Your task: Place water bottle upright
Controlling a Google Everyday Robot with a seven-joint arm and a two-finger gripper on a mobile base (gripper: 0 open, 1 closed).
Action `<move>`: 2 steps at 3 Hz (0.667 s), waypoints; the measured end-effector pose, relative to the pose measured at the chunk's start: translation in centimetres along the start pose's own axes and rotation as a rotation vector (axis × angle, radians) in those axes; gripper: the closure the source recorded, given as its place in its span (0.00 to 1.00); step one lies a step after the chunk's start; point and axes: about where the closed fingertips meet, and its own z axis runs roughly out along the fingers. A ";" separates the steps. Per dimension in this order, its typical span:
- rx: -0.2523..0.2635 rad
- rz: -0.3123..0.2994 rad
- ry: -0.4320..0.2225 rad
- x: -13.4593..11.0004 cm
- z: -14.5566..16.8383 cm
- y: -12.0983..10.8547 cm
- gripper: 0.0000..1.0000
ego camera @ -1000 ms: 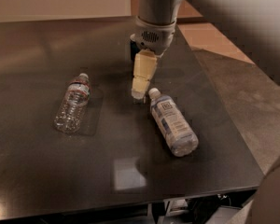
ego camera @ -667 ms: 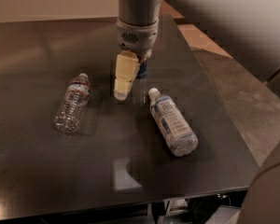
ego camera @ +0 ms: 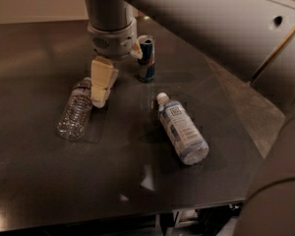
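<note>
Since the water bottle (ego camera: pixel 74 113) lies flat on its side on the desk (ego camera: pixel 49 181), cap end pointing away toward the back and base toward the front left, the task looks barely begun: nothing has been lifted and nothing stands upright that should. The end effector (ego camera: pixel 100 99) hangs from the arm (ego camera: pixel 201 18) with its tip low over the desk, just beside the bottle's neck and cap on their right side; whether it touches the plastic there I cannot tell, but it is open. It does not appear to have hold of anything, since the bottle's whole length rests on the desk. I judge the step in hand to be the approach to a grasp near the neck. What is left is nearly everything: getting a firm hold on the bottle, raising it clear, turning it so the base faces down, setting it on the desk and letting go without tipping it. A thin, ribbed bottle may well roll or squash when pinched. The big bottle (ego camera: pixel 183 131) lies on its side well apart to the right, and the can (ego camera: pixel 146 59) stands upright behind, near the end effector but clear of the water bottle.
</note>
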 end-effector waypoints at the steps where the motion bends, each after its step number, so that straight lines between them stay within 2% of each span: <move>1: 0.030 0.066 -0.039 -2.7 0.0 0.2 0.00; 2: 0.031 0.065 -0.041 -2.8 0.0 0.1 0.00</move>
